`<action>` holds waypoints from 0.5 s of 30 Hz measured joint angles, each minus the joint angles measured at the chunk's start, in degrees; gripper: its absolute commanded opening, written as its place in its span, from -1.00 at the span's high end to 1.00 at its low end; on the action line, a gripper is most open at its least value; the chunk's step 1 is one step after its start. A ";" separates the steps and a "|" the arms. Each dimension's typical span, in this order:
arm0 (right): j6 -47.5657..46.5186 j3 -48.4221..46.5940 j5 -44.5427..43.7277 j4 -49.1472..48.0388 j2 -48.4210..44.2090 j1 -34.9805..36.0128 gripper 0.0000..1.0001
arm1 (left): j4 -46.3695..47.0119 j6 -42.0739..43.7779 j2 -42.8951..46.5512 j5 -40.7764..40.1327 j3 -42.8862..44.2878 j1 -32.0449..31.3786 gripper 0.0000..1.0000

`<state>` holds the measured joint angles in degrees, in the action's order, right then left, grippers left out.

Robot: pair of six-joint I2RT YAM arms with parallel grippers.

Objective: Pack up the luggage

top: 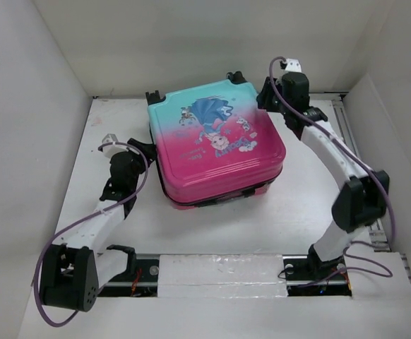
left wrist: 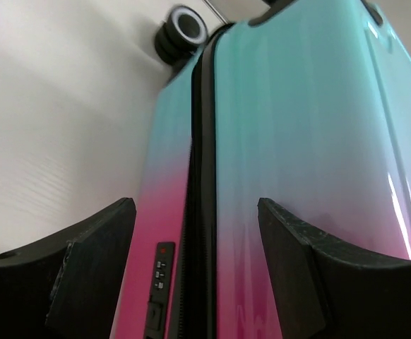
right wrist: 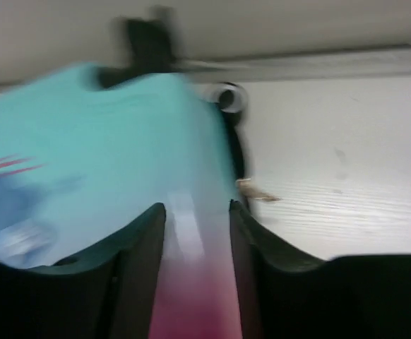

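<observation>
The luggage lies flat and closed on the table, teal half far, pink half near, cartoon print up. My left gripper is open at its left side. In the left wrist view its fingers straddle the black zipper seam, with a small combination lock and a black-and-white wheel in sight. My right gripper is at the far right corner of the luggage. In the blurred right wrist view it is open over the shell's right edge, near a wheel and a zipper pull.
White walls enclose the table on the left, back and right. A metal rail runs along the right edge. The arm bases sit on a taped strip at the near edge.
</observation>
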<state>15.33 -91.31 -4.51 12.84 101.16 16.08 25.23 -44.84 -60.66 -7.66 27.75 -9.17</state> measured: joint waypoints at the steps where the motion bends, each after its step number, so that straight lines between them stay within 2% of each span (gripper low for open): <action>1: 0.22 1.53 0.76 -0.72 -3.80 1.14 -0.07 | 0.13 0.00 -0.04 0.22 0.00 -0.57 -0.34; 5: 0.50 11.76 2.89 -3.93 -22.16 7.67 -0.07 | 0.74 -0.02 -0.17 2.56 0.48 -3.10 -0.37; 6: 0.76 14.97 3.32 -5.29 -26.73 8.37 -0.01 | 0.92 -0.07 -0.33 3.02 0.90 -3.32 -0.37; 8: 1.46 23.80 4.35 -8.70 -36.70 8.15 0.12 | 1.53 -0.20 -0.55 3.74 2.45 -3.67 -0.39; 9: 2.14 29.51 5.09 -11.28 -41.57 7.72 0.30 | 1.55 -0.11 -0.59 3.61 3.43 -3.80 -0.39; 12: 4.68 46.01 7.28 -15.41 -55.67 6.86 0.64 | 2.95 -0.44 0.15 3.48 4.76 -4.28 -0.39; 15: 8.15 60.74 8.61 -15.96 -67.69 7.54 0.78 | 2.73 -0.90 4.26 2.19 3.50 -5.01 -0.36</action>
<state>23.49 -30.57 4.10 -3.11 33.47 23.62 27.97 -45.74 -56.40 -5.48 31.24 -14.17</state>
